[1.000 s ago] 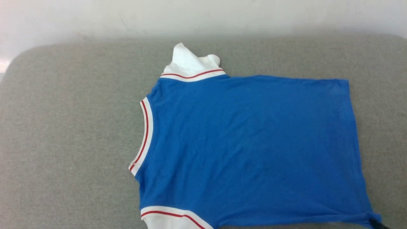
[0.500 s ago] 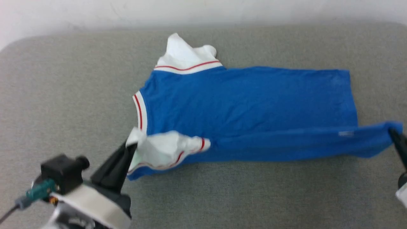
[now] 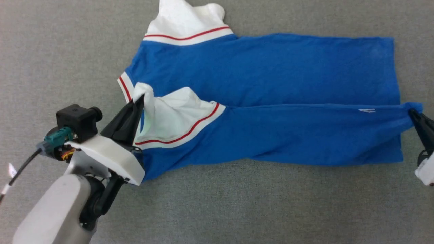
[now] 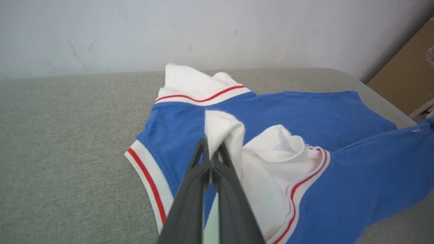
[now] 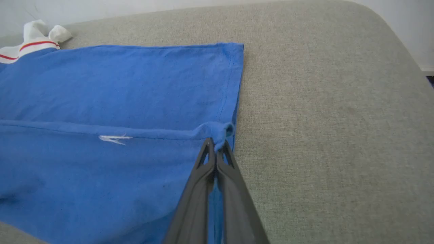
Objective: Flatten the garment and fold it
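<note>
Garment (image 3: 271, 67) lies mid grey pad (image 3: 237, 203), near half raised. Left gripper (image 3: 138, 101) clamps near white sleeve (image 3: 169, 115), right gripper (image 3: 413, 113) clamps hem corner (image 3: 416, 106). Carry both toward far edge evenly, cloth taut, edges aligned.

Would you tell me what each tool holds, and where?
The left tool pinches the garment by its white sleeve; the right tool, by its hem corner.

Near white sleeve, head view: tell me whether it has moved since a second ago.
Yes. The near sleeve, pinched in the left gripper, has been carried across the garment toward the far sleeve, which lies where it was.
</note>
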`<state>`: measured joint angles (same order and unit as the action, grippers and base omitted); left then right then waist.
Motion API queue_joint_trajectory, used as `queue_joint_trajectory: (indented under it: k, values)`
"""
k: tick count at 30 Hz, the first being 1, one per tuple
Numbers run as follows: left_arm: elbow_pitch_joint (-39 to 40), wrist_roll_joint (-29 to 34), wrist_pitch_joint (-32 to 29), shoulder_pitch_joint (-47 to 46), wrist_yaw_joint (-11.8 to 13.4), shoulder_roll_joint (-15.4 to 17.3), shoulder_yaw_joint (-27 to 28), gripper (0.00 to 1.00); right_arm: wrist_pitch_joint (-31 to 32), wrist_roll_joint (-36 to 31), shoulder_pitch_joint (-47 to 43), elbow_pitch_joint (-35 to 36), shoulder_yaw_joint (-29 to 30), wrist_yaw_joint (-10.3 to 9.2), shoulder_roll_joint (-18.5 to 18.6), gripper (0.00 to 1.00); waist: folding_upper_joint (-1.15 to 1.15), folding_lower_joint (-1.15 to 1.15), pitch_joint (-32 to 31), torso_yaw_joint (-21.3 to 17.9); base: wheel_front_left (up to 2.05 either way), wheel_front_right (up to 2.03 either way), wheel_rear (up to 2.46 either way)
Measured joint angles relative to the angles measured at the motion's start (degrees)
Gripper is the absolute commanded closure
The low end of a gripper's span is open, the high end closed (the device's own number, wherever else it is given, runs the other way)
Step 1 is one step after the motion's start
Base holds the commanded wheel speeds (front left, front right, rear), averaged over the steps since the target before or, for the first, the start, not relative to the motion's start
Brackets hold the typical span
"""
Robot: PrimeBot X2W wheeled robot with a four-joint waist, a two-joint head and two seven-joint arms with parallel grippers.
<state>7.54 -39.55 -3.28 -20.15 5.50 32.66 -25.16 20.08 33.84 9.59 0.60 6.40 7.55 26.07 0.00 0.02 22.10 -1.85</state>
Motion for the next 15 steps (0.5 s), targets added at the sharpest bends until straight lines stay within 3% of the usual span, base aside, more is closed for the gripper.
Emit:
queue_joint_trajectory:
  k: [10,11,12,13,14,15]
  values:
    - [-10.82,1.36,3.76,-1.51,-0.31,-5.55,-2.89,0.99,-3.25,1.64,4.1,-8.64,-5.34,0.01,0.74,1.0,0.0,-0.02,5.51,-0.17,0.0,0.0,0.0]
    - [-11.29,1.55,4.1,-1.8,-0.14,-5.77,-2.83,0.89,-3.71,1.93,4.6,-9.02,-5.5,0.05,0.99,0.8,0.0,-0.02,5.9,-0.13,0.0,0.0,0.0]
    - [-11.78,1.8,4.33,-2.39,-0.09,-5.9,-2.87,0.83,-4.15,2.1,5.08,-9.34,-5.67,0.07,1.19,0.55,0.0,-0.03,6.25,-0.07,0.0,0.0,0.0]
    - [-12.1,1.83,4.45,-2.87,-0.09,-6.08,-2.9,0.78,-4.48,2.12,5.51,-9.73,-5.88,0.07,1.32,0.16,0.0,-0.02,6.52,0.0,0.0,0.0,0.0]
    - [-12.38,1.82,4.92,-3.31,-0.03,-6.49,-2.78,0.73,-4.8,2.35,5.78,-9.92,-6.11,0.07,1.44,0.0,0.0,-0.02,6.67,0.13,0.0,0.0,0.0]
    - [-12.69,1.81,5.36,-3.57,0.3,-7.0,-2.65,0.63,-5.36,2.76,6.04,-10.17,-6.11,0.07,1.46,0.0,0.0,-0.02,6.7,0.27,0.0,0.0,0.0]
